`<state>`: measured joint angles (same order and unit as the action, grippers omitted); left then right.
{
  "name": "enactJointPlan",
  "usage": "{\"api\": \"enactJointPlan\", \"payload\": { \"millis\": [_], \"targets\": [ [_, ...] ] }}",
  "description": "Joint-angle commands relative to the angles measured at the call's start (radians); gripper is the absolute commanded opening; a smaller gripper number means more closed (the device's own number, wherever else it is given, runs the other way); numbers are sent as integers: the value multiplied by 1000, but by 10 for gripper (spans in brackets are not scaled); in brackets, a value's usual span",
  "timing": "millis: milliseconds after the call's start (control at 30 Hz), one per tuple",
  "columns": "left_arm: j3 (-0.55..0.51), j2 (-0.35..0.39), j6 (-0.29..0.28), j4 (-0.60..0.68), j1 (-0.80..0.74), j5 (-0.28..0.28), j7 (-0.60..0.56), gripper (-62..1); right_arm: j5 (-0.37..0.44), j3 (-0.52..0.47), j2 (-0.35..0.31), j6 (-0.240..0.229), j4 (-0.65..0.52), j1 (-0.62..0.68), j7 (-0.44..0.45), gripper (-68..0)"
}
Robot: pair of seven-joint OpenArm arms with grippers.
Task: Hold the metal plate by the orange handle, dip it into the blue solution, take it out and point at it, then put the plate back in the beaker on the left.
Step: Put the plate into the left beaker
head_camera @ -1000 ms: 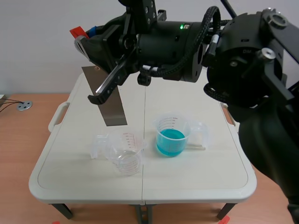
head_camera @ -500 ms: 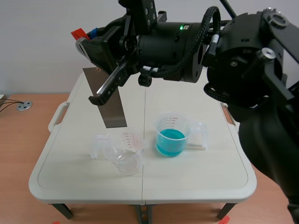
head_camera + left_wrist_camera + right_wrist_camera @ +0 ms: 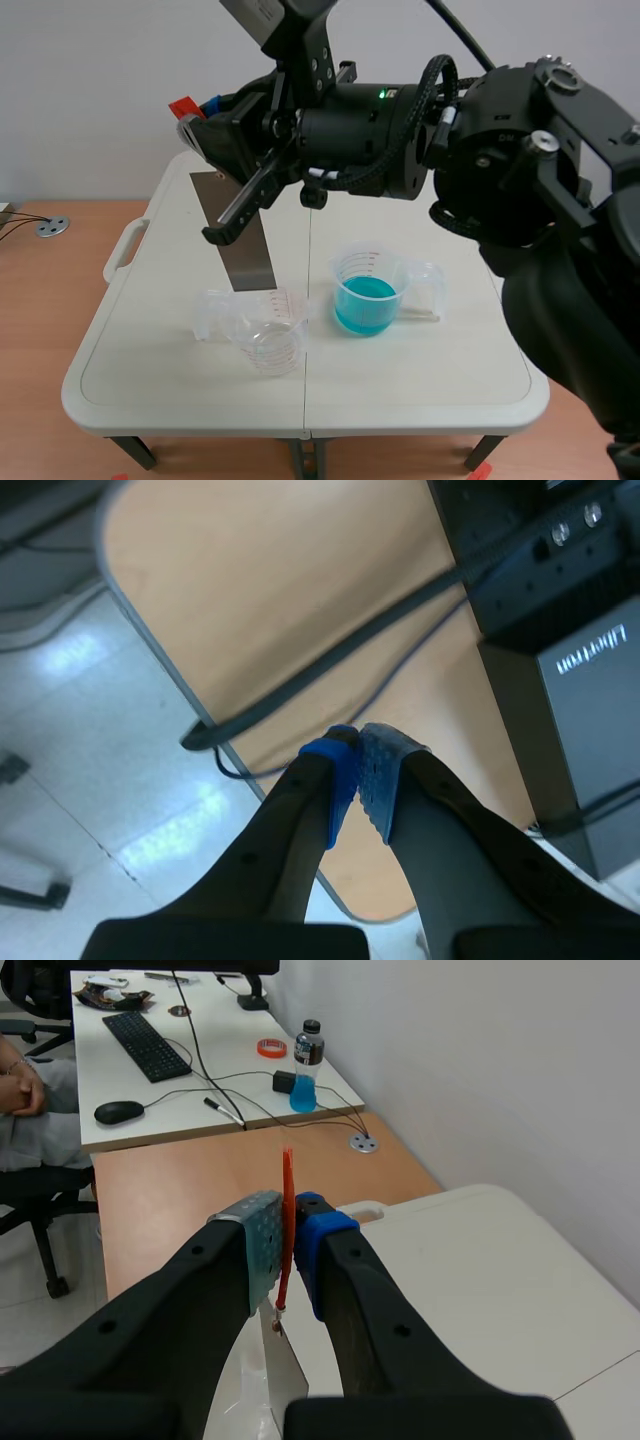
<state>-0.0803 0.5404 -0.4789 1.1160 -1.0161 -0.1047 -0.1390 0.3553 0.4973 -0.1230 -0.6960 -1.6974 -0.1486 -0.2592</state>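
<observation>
Left gripper [image 3: 358, 765]: on my left wrist feed its two pads are pressed together with nothing between them, hanging over a floor and the edge of a wooden desk [image 3: 300, 600].
Orange handle [image 3: 288, 1200]: a thin strip standing upright, pinched between the grey pad and the blue pad.
Right gripper [image 3: 288, 1225]: clamped on the handle. The arm comes in from the right and reaches past the middle, high above the table [image 3: 150, 380].
Metal plate [image 3: 240, 235]: hangs from the handle, tilted a little, with its lower edge just above the back rim of the left beaker. I cannot tell whether it touches the rim.
Left beaker [image 3: 268, 335]: clear plastic with red marks, its grip turned to the left. It looks empty from here.
Right beaker [image 3: 367, 290]: clear, grip turned to the right, standing just beside the left one. It holds the blue solution [image 3: 364, 305], roughly half full.
Bottle [image 3: 306, 1070]: far off on a white desk, seen on my right wrist feed, with blue liquid in its lower part.
</observation>
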Motion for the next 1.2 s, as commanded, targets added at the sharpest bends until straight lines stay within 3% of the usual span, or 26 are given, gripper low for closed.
{"api": "enactJointPlan", "payload": {
  "millis": [0,500,733,1167],
  "targets": [
    [8,6,-6,2,-11,-3,-10,-594,15,15,2,0,8,-13,23,-662],
    [20,6,-6,2,-11,-3,1,-594,19,24,2,1,137,-12,45,-662],
    [20,6,-6,2,-11,-3,1,-594,19,24,2,27,204,-12,71,-662],
    [20,6,-6,2,-11,-3,8,-594,126,24,2,39,327,-12,109,-662]
  ]
}}
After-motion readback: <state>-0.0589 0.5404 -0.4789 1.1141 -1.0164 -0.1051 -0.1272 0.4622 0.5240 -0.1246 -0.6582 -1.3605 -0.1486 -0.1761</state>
